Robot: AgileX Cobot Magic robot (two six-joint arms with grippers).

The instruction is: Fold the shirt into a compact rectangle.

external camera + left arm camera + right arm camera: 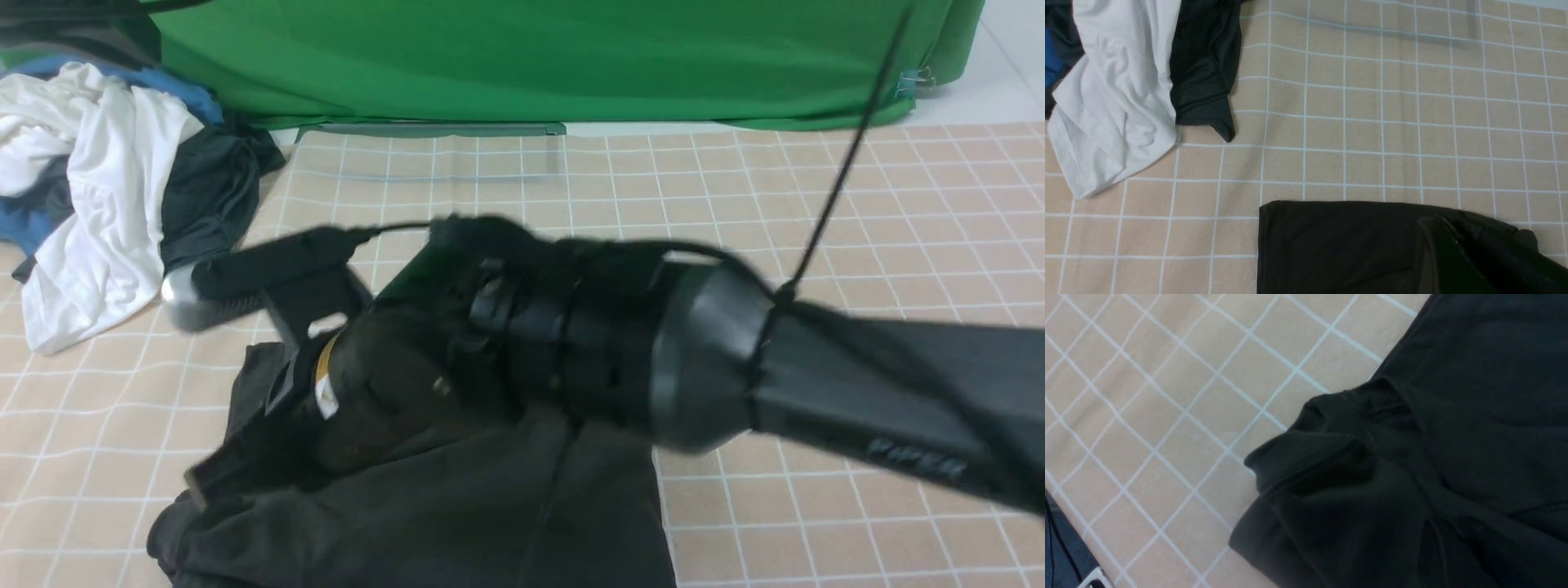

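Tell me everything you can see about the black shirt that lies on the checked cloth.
The black shirt is plain, soft-looking fabric, and no print shows. It lies near the robot on the beige checked cloth, partly folded: one edge is straight, while a stitched hem or cuff is bunched up in wrinkles. It lies apart from the white garment in the pile. The right arm hangs over it and hides part of it; whether anything grips it cannot be seen.

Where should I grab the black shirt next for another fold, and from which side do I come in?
I'd take the shirt at its bunched left corner, where a hem stands rolled up off the checked cloth. That raised lip gives the fingers something to pinch, unlike the flat far edge. Probably come in from the robot's left, low over the bare cloth. The right arm already reaches across there.
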